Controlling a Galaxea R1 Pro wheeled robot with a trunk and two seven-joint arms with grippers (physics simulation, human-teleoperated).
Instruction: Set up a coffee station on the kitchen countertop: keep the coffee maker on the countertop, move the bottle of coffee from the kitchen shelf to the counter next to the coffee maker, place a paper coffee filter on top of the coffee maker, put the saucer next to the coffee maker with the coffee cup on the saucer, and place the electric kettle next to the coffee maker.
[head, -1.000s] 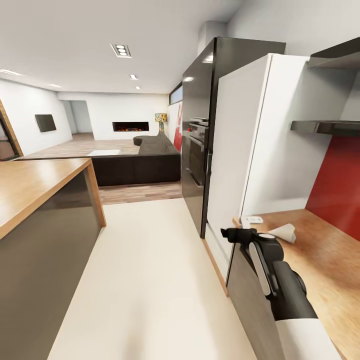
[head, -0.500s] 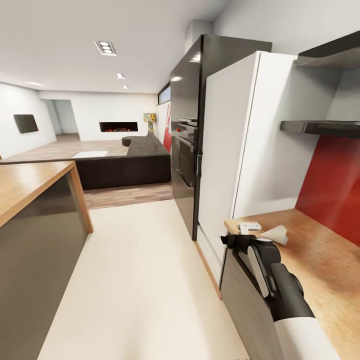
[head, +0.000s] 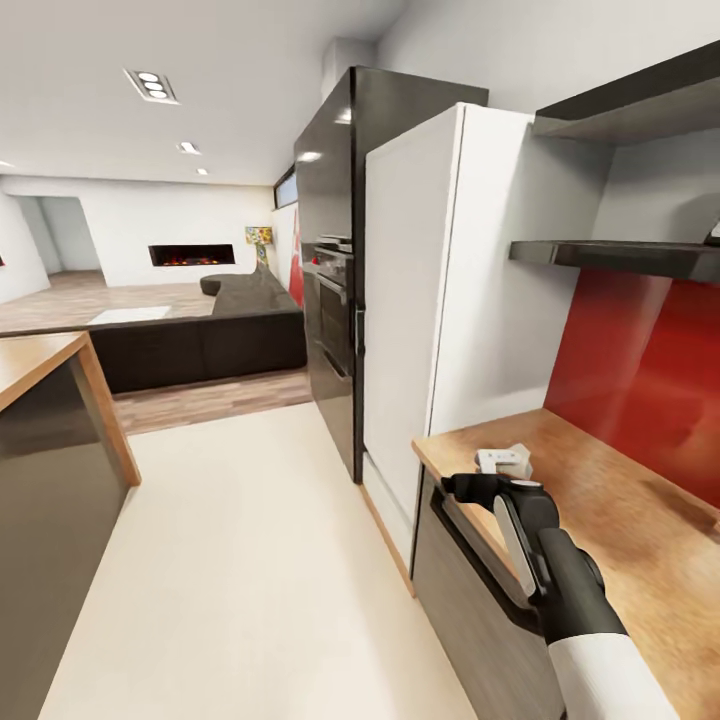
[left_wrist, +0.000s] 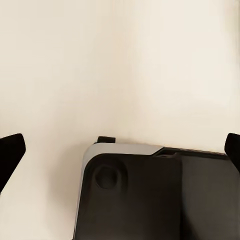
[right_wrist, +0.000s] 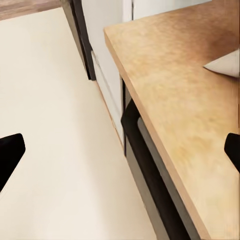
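Island (head: 35, 362) first, at far left, wood-topped with dark sides. Then pale floor (head: 250, 560) runs towards a black oven (head: 335, 330) column and a tall white cabinet (head: 410, 300).

The left tool (left_wrist: 120, 152) hangs over the floor and the robot's own dark base. Its two tips sit at opposite sides of its wrist view, so it is spread apart and holds nothing.

Right of the cabinet starts the tabletop (head: 640, 520), its left end butted against the cabinet side. The right tool (head: 470, 488) hovers at the front edge near that left end, above a dark drawer front. Its tips are likewise wide apart and empty. The small white piece at its end is part of the tool itself; the front-left corner is bare.

The filter (right_wrist: 227, 64) lies flat on the tabletop near the left end, in from the front edge. Only its narrow part shows in the right wrist view. It lies ahead of the right tool and further in over the wood, so the right arm is clearly nearer. Its narrow end seems to point towards the front edge, which would put its long axis roughly across the tabletop's depth. A grasp would probably need the tool carried inward over the wood.

Above the red backsplash (head: 640, 370) hangs the black shelf (head: 610, 255).
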